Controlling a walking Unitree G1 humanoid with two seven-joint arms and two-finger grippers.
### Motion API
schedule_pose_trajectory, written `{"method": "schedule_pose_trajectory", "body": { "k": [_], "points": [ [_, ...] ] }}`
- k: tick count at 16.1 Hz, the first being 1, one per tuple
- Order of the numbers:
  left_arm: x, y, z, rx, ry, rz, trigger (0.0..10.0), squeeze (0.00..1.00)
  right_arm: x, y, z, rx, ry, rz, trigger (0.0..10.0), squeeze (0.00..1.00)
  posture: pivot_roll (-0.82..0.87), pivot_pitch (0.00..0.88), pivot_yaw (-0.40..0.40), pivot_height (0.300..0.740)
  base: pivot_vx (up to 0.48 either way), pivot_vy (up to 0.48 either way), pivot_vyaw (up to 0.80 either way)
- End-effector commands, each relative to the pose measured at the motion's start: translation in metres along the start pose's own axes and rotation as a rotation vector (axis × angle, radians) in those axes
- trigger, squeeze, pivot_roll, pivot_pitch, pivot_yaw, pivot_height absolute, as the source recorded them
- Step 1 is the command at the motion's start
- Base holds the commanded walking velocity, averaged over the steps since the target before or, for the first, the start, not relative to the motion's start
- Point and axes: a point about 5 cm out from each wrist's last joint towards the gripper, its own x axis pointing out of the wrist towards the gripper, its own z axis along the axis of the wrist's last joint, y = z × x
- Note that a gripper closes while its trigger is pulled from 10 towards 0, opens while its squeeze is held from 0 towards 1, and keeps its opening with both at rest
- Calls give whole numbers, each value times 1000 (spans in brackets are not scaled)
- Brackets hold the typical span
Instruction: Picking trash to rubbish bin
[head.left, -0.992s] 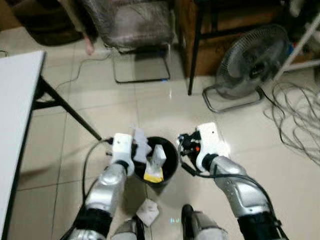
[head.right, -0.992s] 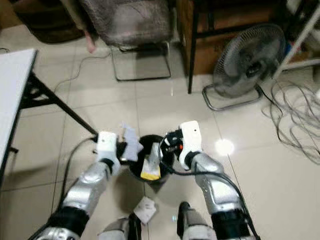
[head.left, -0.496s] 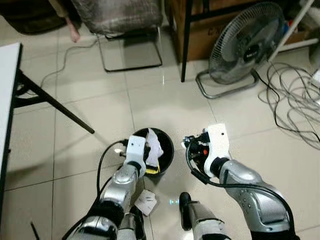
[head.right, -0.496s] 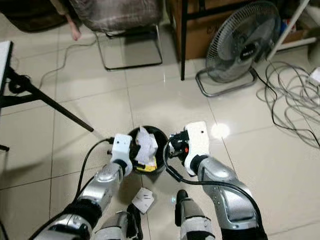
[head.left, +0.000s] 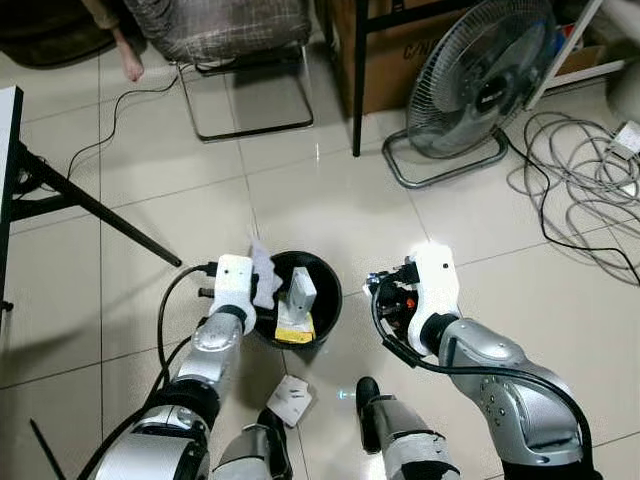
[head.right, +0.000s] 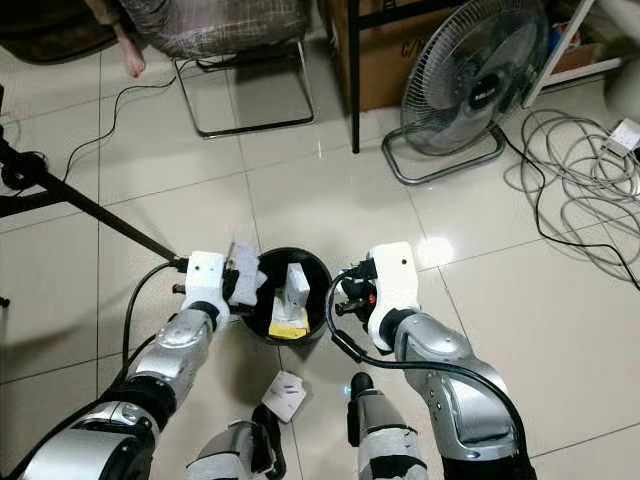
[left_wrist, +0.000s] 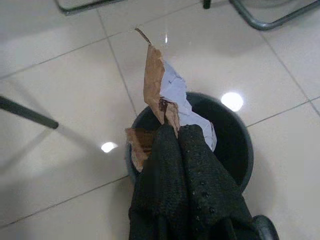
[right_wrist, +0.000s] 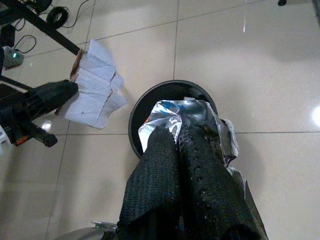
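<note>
The left gripper (left_wrist: 172, 131) is clamped on a crumpled white-and-brown paper (left_wrist: 159, 90), held over the left rim of the black rubbish bin (head.left: 325, 285). The right gripper (right_wrist: 177, 134) pinches a silver foil wrapper (right_wrist: 192, 116) (shiny, creased) to the right of that bin.

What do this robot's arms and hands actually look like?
Shiny silver arms end in white boxy wrist blocks. Black cables loop from each wrist. The left gripper and the right gripper each have two long black fingers with a bumpy, textured surface. The right wrist shows a red spot.
</note>
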Motion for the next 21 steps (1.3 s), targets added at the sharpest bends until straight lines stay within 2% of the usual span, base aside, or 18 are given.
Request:
{"method": "schedule_pose_trajectory", "body": {
  "k": [1, 6, 7, 8, 10, 11, 14, 15, 16, 17, 21],
  "points": [
    [-4, 3, -12, -3, 40, 23, 0, 0, -2, 4, -1, 12, 6, 13, 10000, 0, -326, 366, 84, 740, 0, 0, 0],
    [-3, -11, -13, -15, 40, 0, 0, 0, -4, 1, -1, 7, 12, 3, 10000, 0, -338, 367, 78, 740, 0, 0, 0],
    [-2, -12, -13, -19, 40, 1, 902, 0, -4, 1, -1, 7, 12, 4, 10000, 0, -339, 368, 76, 740, 0, 0, 0],
    [-2, -12, -12, -24, 37, 3, 3137, 0, -5, 1, -1, 7, 14, 6, 10000, 0, -338, 367, 74, 740, 0, 0, 0],
    [-2, -8, -11, -28, 32, 16, 5569, 0, -5, 1, -2, 5, 17, 8, 10000, 0, -332, 370, 69, 740, 0, 0, 0],
    [-2, -3, -12, -34, 38, 27, 10000, 0, -4, 1, -2, 5, 20, 11, 10000, 0, -332, 372, 69, 740, 0, 0, 0],
    [-4, 2, -16, -40, 53, 38, 10000, 0, -4, 1, -2, 4, 21, 14, 10000, 0, -335, 373, 69, 740, 0, 0, 0],
    [-4, 0, -17, -45, 53, 35, 10000, 494, -4, 1, -2, 4, 23, 12, 10000, 0, -335, 373, 69, 740, 0, 0, 0],
    [-4, 0, -16, -47, 52, 35, 10000, 945, -4, 1, -2, 4, 23, 12, 10000, 0, -335, 373, 69, 740, 0, 0, 0],
    [-3, -3, -15, -55, 51, 29, 10000, 1000, -5, 1, -2, 3, 24, 11, 10000, 0, -337, 373, 68, 740, 0, 0, 0],
    [-3, -6, -15, -61, 48, 20, 10000, 1000, -4, 1, -1, 1, 22, 10, 10000, 0, -337, 373, 68, 740, 0, 0, 0]
  ]
}}
